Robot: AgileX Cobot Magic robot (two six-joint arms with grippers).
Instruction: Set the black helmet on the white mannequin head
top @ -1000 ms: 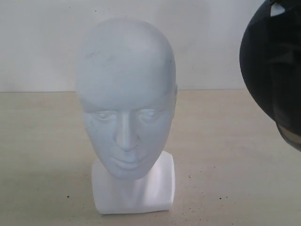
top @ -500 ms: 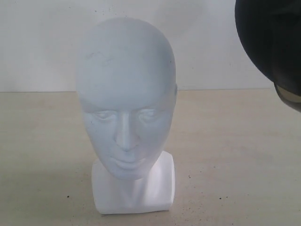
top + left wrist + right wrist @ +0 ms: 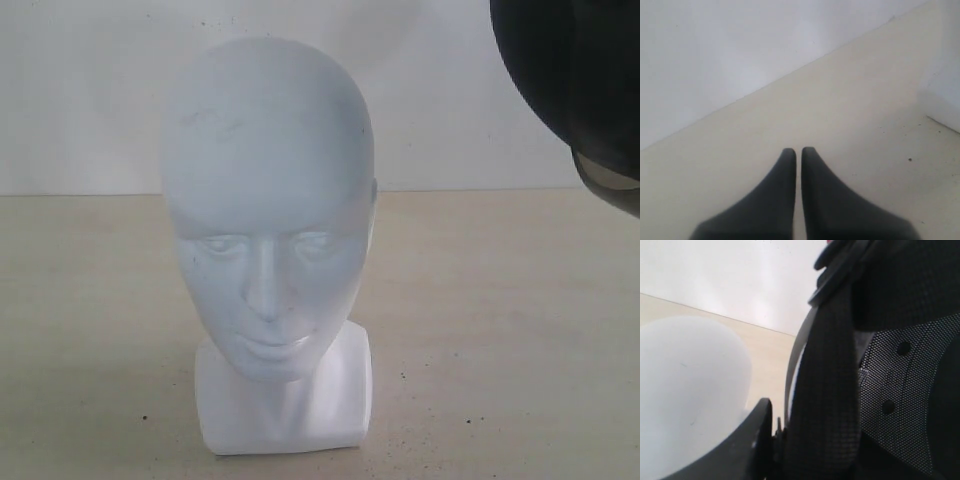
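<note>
Upright white mannequin head (image 3: 268,200), facing camera; black helmet (image 3: 572,75) aloft, seemingly clasped by right gripper (image 3: 776,432); left gripper (image 3: 798,151) clenched.

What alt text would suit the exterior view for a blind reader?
A white mannequin head stands bare on a beige table, facing the camera. A black helmet hangs in the air at the upper right, apart from the head.

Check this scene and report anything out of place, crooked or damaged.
Only small things. The mannequin head stands upright on the table, but faint dark scuffs mark its forehead. The helmet hangs in the air beside the head, not yet on it. Nothing looks spilled or broken.
</note>
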